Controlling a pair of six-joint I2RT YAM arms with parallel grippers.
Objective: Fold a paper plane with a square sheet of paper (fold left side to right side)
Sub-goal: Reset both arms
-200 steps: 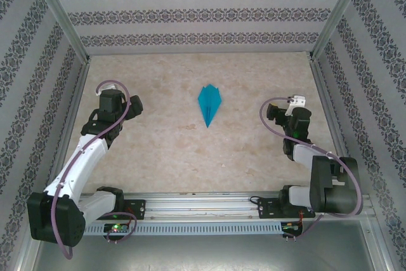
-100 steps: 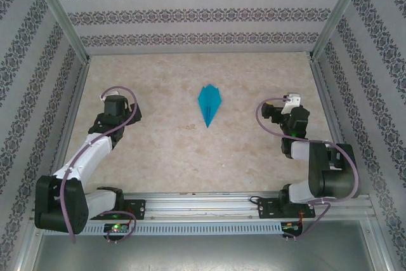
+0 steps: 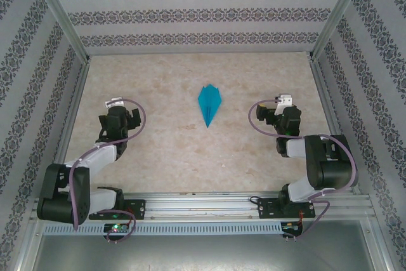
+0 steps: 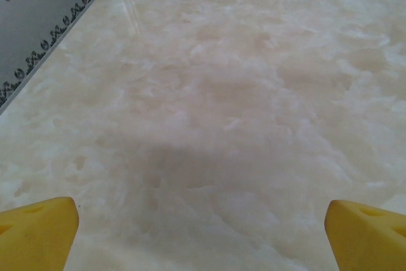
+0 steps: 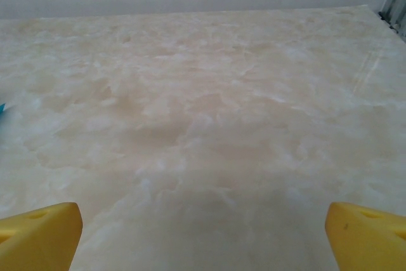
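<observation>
The teal-blue square sheet of paper lies folded into a slim pointed paper plane in the middle of the table, nose toward the near edge, with nothing touching it. A sliver of its teal edge shows at the left border of the right wrist view. My left gripper sits well to the plane's left. It is open: the yellow fingertips stand far apart over bare tabletop, and the gap holds nothing. My right gripper is well to the plane's right, also open and empty.
The marble-patterned tabletop is boxed in by patterned walls at the back, left and right. An aluminium rail carrying both arm bases runs along the near edge.
Both arms have folded back toward their bases: the left gripper came nearer, the right one shifted a little left. The paper plane has not moved, and both grippers stayed open.
</observation>
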